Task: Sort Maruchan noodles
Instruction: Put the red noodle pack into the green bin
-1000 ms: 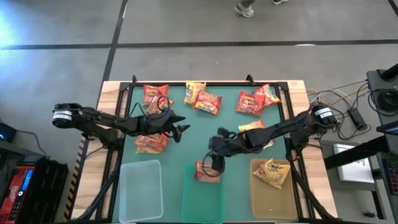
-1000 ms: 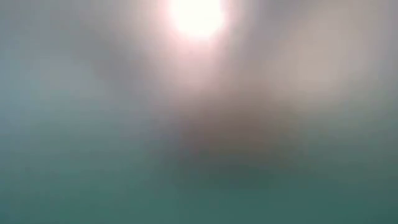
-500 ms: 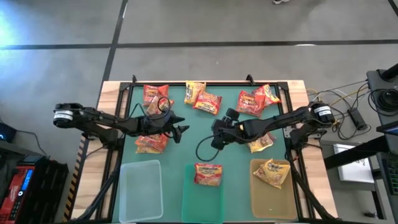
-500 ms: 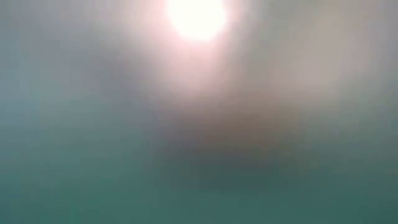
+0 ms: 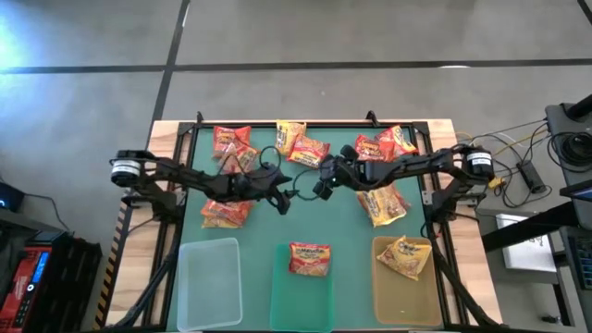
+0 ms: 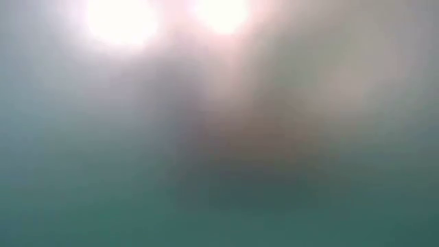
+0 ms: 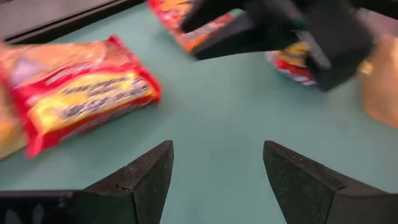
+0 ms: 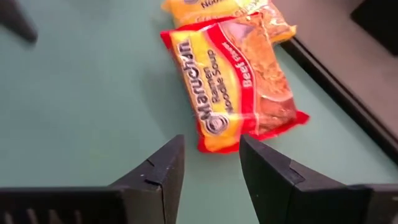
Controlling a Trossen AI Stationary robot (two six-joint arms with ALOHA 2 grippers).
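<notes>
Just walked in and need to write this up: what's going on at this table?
A two-armed robot is sorting Maruchan ramen packets into bins along the near edge. One red packet lies in the middle bin, a yellow one in the right bin; the left bin has no packet in it. The right gripper, empty with fingers apart, points at a beef-flavour packet at the far edge. The left gripper is open and empty over the mat.

- Two slim black jointed arms; a white-and-black round joint cap on each near the table's edges.
- left gripper point(image 7: 214, 171): two matte black, wedge-shaped fingers with grainy texture.
- right gripper point(image 8: 211, 168): same dark tapered fingers.
</notes>
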